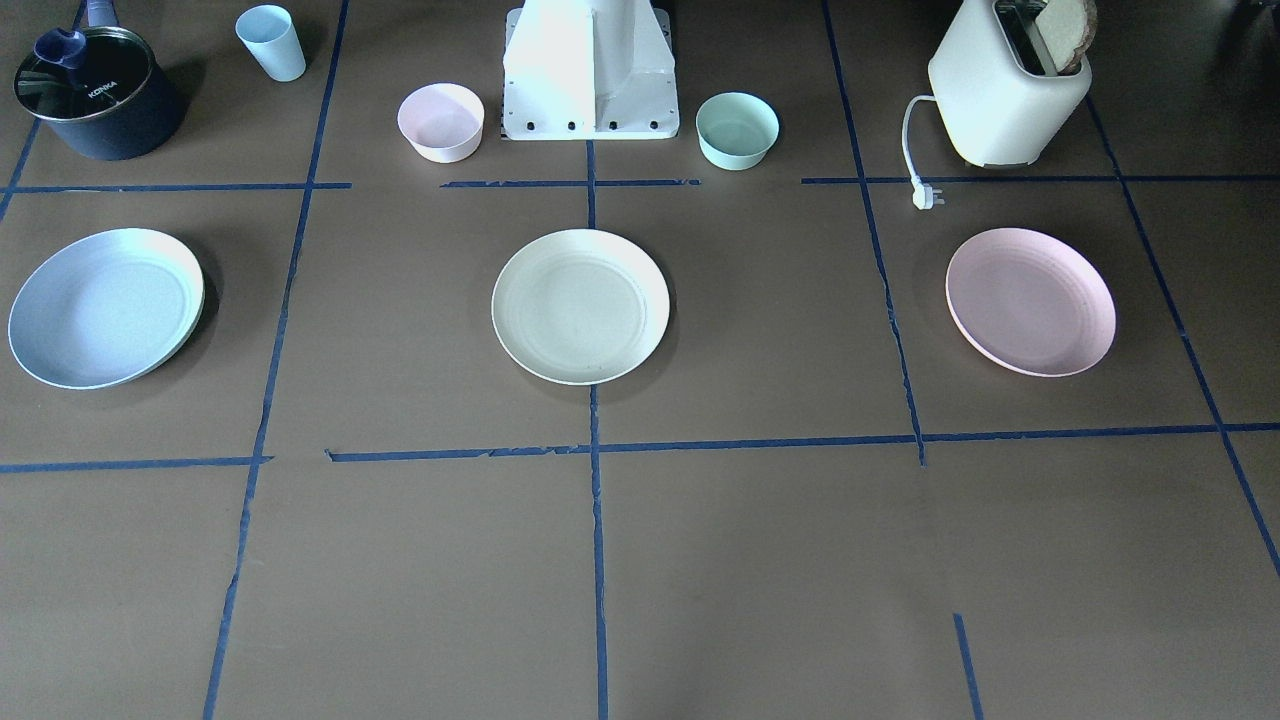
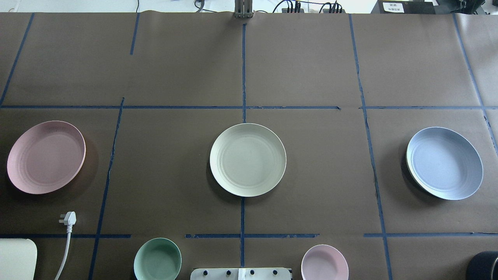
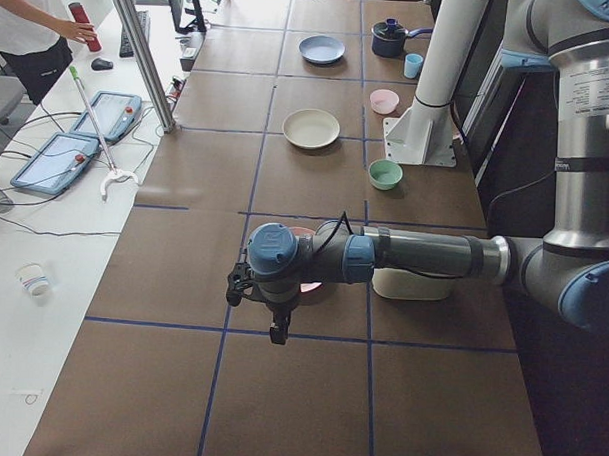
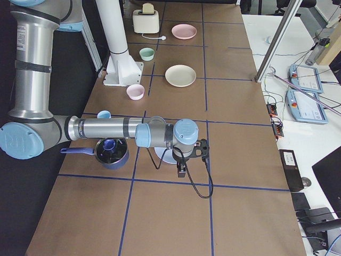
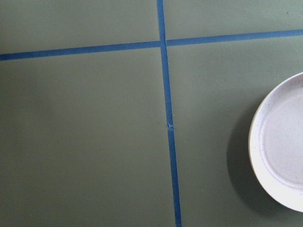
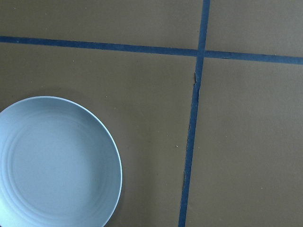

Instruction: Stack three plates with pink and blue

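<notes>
Three plates lie apart in a row on the brown table. The cream plate (image 1: 580,305) is in the middle, in front of the robot base. The pale pink plate (image 1: 1030,300) is on the robot's left and shows at the right edge of the left wrist view (image 5: 284,146). The light blue plate (image 1: 105,307) is on the robot's right, with a pale rim showing along one side; it also shows in the right wrist view (image 6: 52,165). My left gripper (image 3: 278,333) hangs above the table beside the pink plate. My right gripper (image 4: 181,171) hangs beside the blue plate. I cannot tell whether either is open or shut.
A small pink bowl (image 1: 441,121) and a mint-green bowl (image 1: 737,129) flank the robot base (image 1: 590,90). A toaster (image 1: 1005,95) with its plug (image 1: 925,195) stands behind the pink plate. A dark pot (image 1: 95,95) and a blue cup (image 1: 272,42) stand behind the blue plate.
</notes>
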You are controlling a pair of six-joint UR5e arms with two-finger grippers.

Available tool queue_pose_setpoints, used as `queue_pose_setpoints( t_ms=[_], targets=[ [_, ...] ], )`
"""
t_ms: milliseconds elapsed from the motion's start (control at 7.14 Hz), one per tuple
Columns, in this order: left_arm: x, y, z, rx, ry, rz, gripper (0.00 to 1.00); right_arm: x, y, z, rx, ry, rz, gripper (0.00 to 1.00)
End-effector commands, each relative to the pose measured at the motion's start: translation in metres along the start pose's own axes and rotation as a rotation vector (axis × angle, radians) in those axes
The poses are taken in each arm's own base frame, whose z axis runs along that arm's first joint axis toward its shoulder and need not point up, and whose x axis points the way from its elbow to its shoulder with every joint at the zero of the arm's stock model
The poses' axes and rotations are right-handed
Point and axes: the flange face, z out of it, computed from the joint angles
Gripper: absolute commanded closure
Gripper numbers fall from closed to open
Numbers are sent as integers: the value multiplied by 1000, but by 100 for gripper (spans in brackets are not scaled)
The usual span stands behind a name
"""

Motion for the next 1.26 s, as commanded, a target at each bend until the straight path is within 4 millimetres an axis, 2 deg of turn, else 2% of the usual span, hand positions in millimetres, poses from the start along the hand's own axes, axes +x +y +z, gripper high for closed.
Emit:
queue_pose_setpoints(
  t_ms=[0,140,420,560,700,980,1120],
  targets=[
    [37,-11,37,-49,56,18,0,-2,-1,-1,2,-4,-4,0],
    [70,-22,60,-47,48,8,0,-5,-2,-3,8,-15,-11,0],
    [88,-26,106,-18,47,-57,0,-6,-3,-3,8,-19,-15,0],
    [91,-27,138,-20,44,-44,0,-8,-3,-2,7,-35,-14,0],
    [87,-32,157,-2,28,-89,0,-8,-3,-3,8,-44,-13,0],
    [112,-46,186,-12,49,-56,9,-9,-3,-2,7,-44,-14,0],
    [116,-48,187,-13,50,-84,29,-10,-3,-1,5,-44,-15,0]
  ],
)
